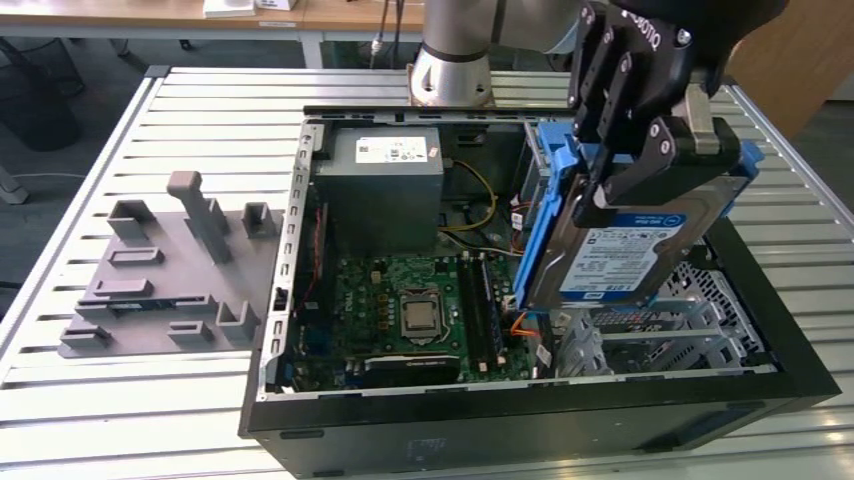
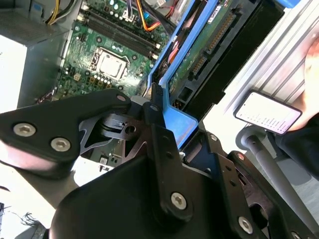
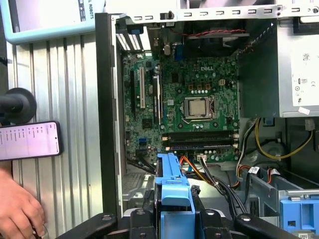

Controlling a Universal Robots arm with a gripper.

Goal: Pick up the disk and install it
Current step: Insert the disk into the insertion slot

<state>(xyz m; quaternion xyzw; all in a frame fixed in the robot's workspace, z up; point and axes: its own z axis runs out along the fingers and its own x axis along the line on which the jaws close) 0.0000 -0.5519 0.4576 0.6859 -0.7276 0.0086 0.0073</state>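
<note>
- Your end effector (image 1: 654,175) is gripping the disk (image 1: 634,255), with its fingers closed on the blue bracket that frames it.
- The disk is hanging on edge, label facing the camera, at the upper right of the exterior view. It is sitting above the right side of the open case (image 1: 534,425) and clear of everything below it.
- The grey drive bay (image 1: 681,325) is lying just under the disk's lower edge, and the motherboard (image 1: 414,300) is lying to the exterior view's left of it.
- Judging by this, you are finishing the pick-up and working through the carry and install step, since the disk is not yet seated in the bay.
- Seating it is going to call for squaring the bracket to the bay's rails and keeping the lower corner away from the orange and yellow cables beside the bay.
- In the first wrist view, a person's hand (image 3: 17,211) is resting on the table (image 3: 75,149) beside a phone (image 3: 27,139), well apart from the case, so keep watching that side.
</note>
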